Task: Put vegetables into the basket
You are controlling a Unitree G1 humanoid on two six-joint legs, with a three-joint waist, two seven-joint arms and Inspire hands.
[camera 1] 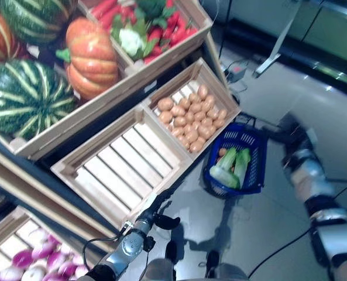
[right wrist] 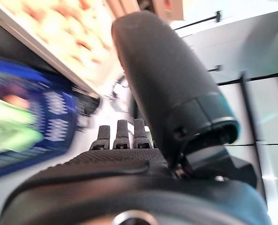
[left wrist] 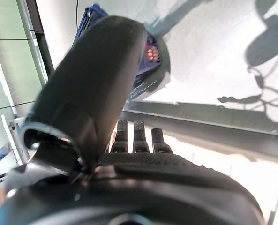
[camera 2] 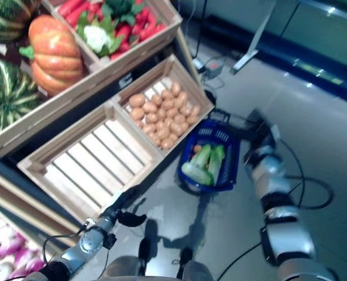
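Your largest candidates, the striped green melons (camera 1: 22,96) and the ribbed orange pumpkin (camera 1: 90,57) in the upper wooden crate, look heavy, hard and smooth; I judge they need two hands cupped beneath. The small brown potatoes (camera 1: 192,120) heaped in the slatted wooden crate (camera 1: 215,79) should be firm and light, so pinch one across its middle. The blue plastic mesh basket (camera 1: 249,140) sits on the floor just beside that crate, already holding pale green leafy stalks (camera 1: 232,167) and something orange; those stalks are soft, so don't drop weight on them.

Your right hand (right wrist: 122,136) hangs near the basket, fingers straight, holding nothing. Your left hand (left wrist: 136,138) reaches over the empty slatted crate (camera 1: 123,167), fingers straight, also empty.
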